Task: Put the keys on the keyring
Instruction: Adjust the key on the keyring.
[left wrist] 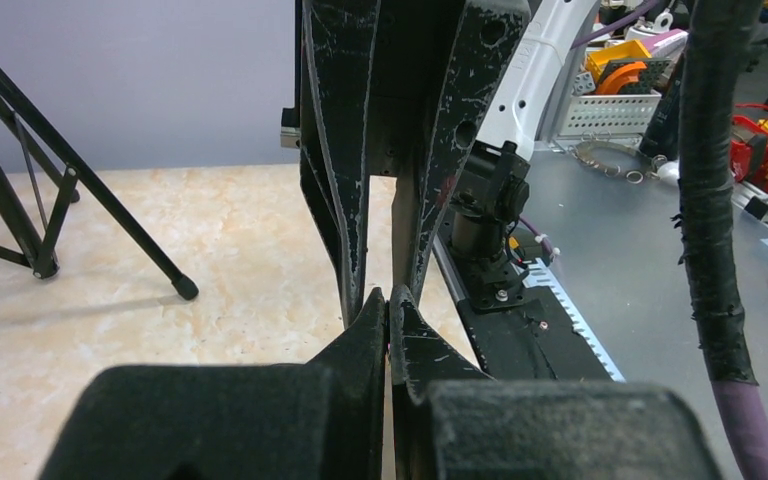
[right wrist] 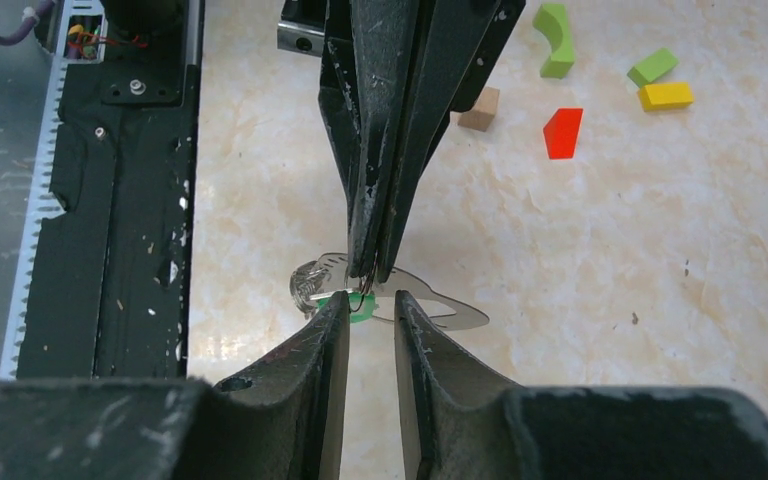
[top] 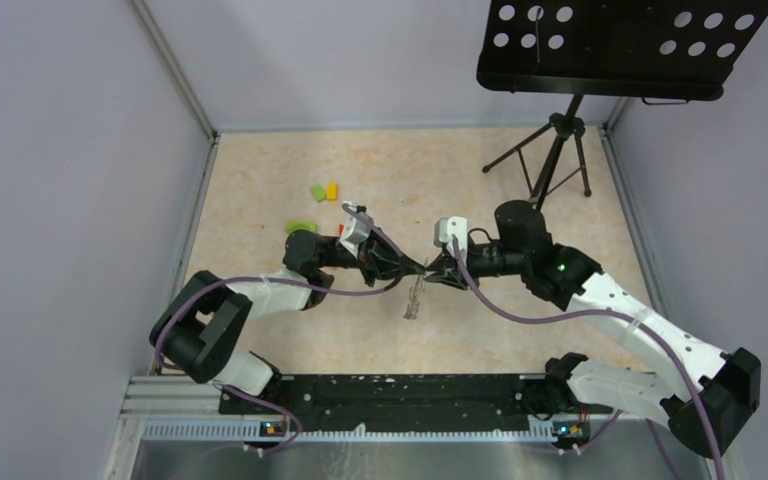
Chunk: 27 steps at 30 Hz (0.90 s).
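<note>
My left gripper and right gripper meet tip to tip above the middle of the table. The left gripper is shut. In the right wrist view its tips pinch the keyring, of which only a thin dark wire loop shows. The silver keys with a green tag hang below it. They also show in the top view. My right gripper is open, its fingertips either side of the tag and loop. Most of the keyring is hidden.
Coloured blocks lie behind the left arm: green and yellow, green, and in the right wrist view red and tan. A black music stand on a tripod stands back right. A black rail runs along the near edge.
</note>
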{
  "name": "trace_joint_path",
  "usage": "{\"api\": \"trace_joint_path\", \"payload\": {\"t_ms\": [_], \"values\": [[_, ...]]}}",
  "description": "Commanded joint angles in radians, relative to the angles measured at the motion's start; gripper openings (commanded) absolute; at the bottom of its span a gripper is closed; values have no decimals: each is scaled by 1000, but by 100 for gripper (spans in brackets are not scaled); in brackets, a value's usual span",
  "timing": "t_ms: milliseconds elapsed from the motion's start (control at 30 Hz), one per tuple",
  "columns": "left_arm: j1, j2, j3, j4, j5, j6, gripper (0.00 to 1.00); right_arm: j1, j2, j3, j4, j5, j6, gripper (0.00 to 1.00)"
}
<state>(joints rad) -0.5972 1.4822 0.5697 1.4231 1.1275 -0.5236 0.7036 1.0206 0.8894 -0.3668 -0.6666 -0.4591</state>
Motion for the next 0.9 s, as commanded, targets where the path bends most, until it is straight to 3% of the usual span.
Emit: {"api": "trace_joint_path", "payload": {"t_ms": [0, 867], "values": [[2, 14, -8, 76, -28, -8, 0, -9, -27, 3, 61, -29, 18, 22], [2, 11, -12, 74, -53, 3, 0, -13, 20, -3, 93, -50, 65, 14]]}}
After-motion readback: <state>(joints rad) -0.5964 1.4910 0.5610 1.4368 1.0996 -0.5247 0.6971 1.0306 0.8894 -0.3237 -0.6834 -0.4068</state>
